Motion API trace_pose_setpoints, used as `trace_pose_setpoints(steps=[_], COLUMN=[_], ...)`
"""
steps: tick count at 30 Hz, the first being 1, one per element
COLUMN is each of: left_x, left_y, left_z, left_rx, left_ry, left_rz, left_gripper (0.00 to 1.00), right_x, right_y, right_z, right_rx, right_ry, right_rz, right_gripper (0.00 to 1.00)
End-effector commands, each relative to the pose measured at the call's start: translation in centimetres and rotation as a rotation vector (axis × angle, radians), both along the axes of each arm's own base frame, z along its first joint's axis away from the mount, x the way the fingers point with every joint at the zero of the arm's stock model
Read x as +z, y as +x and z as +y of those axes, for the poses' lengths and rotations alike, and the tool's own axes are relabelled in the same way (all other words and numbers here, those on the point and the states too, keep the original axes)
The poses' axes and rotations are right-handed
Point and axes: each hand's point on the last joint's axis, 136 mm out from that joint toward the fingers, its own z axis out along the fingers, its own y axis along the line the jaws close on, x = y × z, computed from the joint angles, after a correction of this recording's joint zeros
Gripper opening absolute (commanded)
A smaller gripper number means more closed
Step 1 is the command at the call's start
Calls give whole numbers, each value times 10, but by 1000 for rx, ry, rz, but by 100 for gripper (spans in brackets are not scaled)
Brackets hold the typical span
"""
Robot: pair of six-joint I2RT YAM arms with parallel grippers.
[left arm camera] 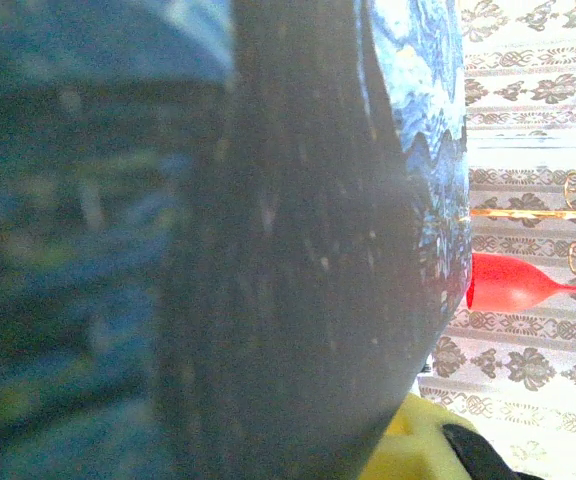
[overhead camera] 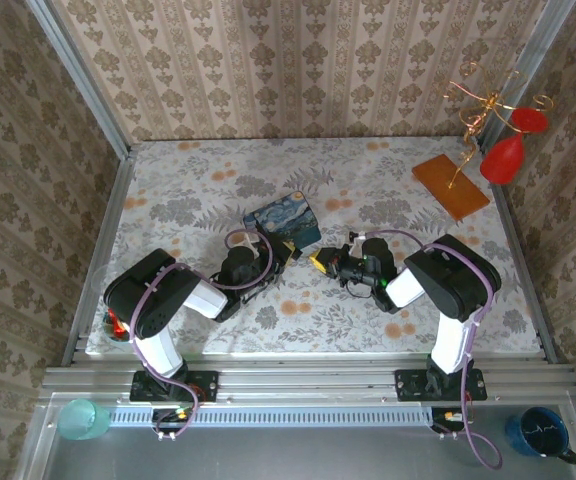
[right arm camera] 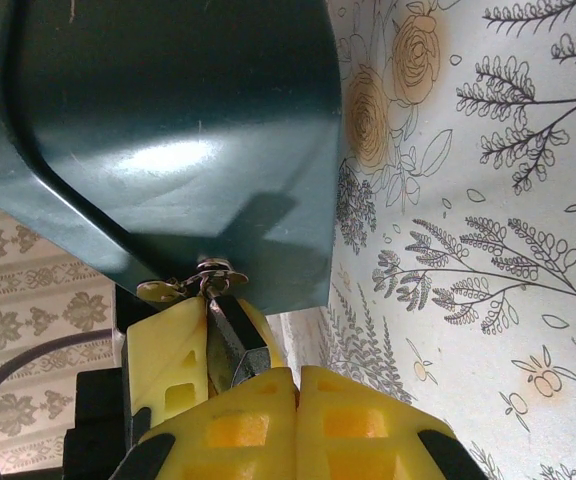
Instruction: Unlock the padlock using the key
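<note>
Blue swirl-painted box (overhead camera: 282, 219), pale floral tablecloth (overhead camera: 188, 190), beige damask wallpaper (overhead camera: 298, 70), red goblet (overhead camera: 503, 160), orange board (overhead camera: 451, 185)

Tiny black squarish padlock (right arm camera: 230, 348) sitting tilted just under the dark box (right arm camera: 168, 130), thin metal shackle (right arm camera: 196, 286) touching the box's edge

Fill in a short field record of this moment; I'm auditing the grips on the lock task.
box: blue, mid-table, just beyond both grippers
latch: brass, at the box's edge
padlock: black, right below the latch, apparently clamped between two yellow fingers
left gripper: at the box, apparently shut on the padlock
right gripper: shut, pads touching; what it holds cannot be told
</note>
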Motion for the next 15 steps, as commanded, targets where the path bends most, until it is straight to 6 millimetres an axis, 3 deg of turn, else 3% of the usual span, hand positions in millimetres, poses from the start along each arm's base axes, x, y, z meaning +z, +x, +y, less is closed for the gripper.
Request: trace_pose_setpoints(steps=[1, 15], left_x=[59, 59], left_y=[-18, -20], left_z=[-39, -42], left_rx=[-168, -174], left_ry=[-168, -169], left_rz=[-110, -111], left_gripper=[0, 0], right_x=[14, 25], right_y=[-10, -13], right_z=[31, 44], right_rx=[112, 143], right_ry=[39, 60], right_rz=[-32, -40], right_gripper=[0, 0])
